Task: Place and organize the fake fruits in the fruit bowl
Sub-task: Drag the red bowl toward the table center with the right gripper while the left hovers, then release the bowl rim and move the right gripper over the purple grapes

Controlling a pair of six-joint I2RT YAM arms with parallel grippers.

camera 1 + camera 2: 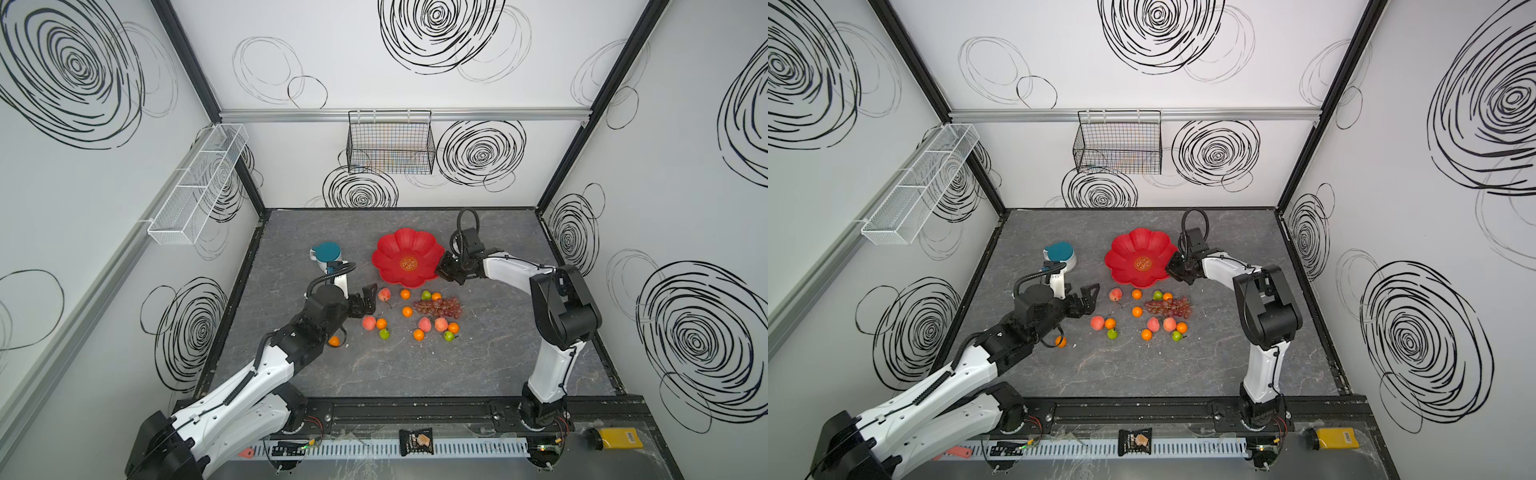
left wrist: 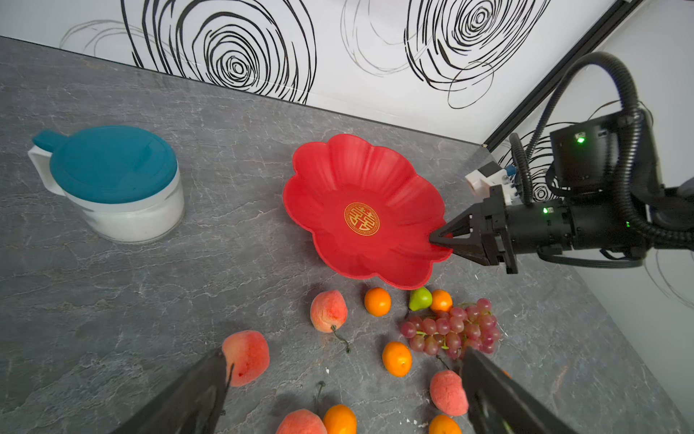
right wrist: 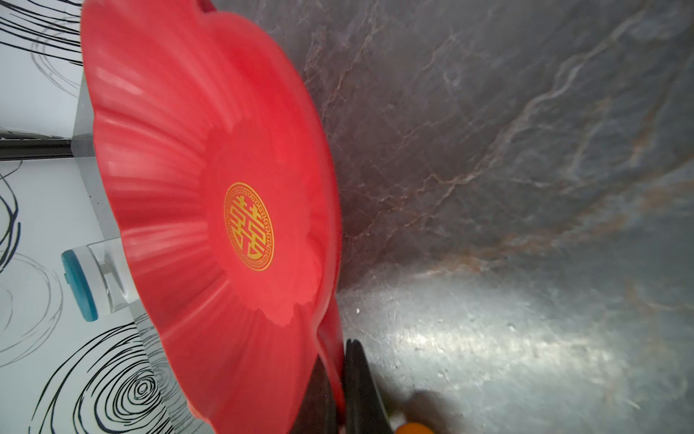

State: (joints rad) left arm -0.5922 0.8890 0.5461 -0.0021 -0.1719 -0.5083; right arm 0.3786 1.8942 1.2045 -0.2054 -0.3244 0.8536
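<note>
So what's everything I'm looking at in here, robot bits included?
fruit bowl: one, red with a gold emblem, back of the table, empty
oranges: seven, orange, loose in front of the bowl, one beside the left arm
peaches: four, pink-red, among the oranges
pears: three, green, same scatter
grape bunch: one, dark red, right of the scatter
mug: one, white with a teal lid, left of the bowl
black wire basket: one, back wall
white wire basket: one, left wall
snack packet: one, dark, front rail
bottle: one, yellow, front right
left gripper: open, beside a peach
right gripper: shut on the bowl's rim
</note>
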